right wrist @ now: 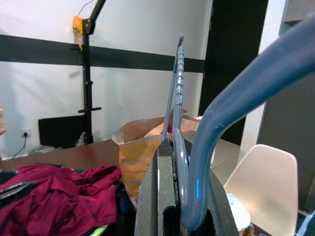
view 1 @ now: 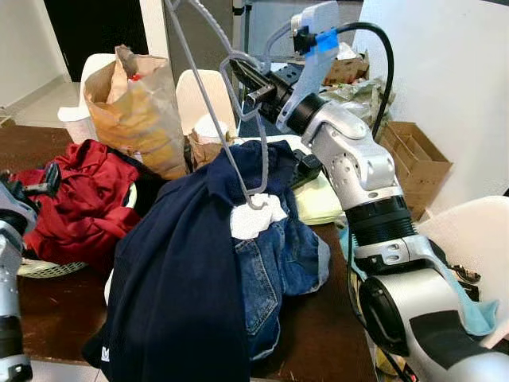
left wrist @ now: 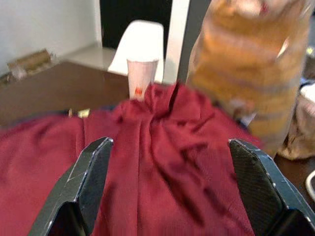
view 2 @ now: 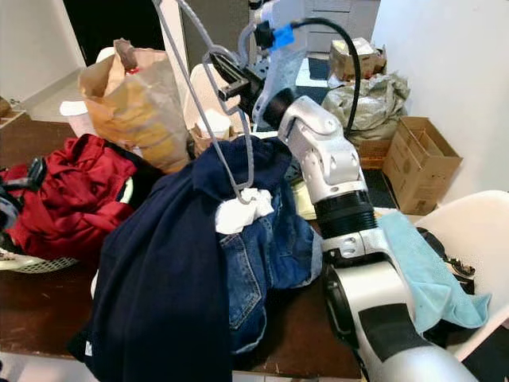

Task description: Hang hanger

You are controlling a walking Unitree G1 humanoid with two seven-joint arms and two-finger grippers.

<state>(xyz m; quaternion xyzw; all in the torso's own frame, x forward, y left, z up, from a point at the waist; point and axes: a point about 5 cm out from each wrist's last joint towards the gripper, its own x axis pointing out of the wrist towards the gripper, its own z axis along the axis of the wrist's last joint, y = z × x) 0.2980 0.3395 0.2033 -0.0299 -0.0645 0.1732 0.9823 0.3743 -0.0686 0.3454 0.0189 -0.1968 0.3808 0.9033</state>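
The right gripper (view 1: 248,82), arm reaching up and forward, has its fingers clamped on the grey hanger (view 1: 208,99) above the table's (view 1: 56,298) clothes. Left gripper (left wrist: 170,187) fingers spread over a red garment (view 1: 79,199).

Right gripper (view 1: 248,82) reaches toward 11 o'clock, fingers clamped on the grey hanger (view 1: 208,95); left gripper (left wrist: 170,189) at 9 o'clock, fingers spread apart
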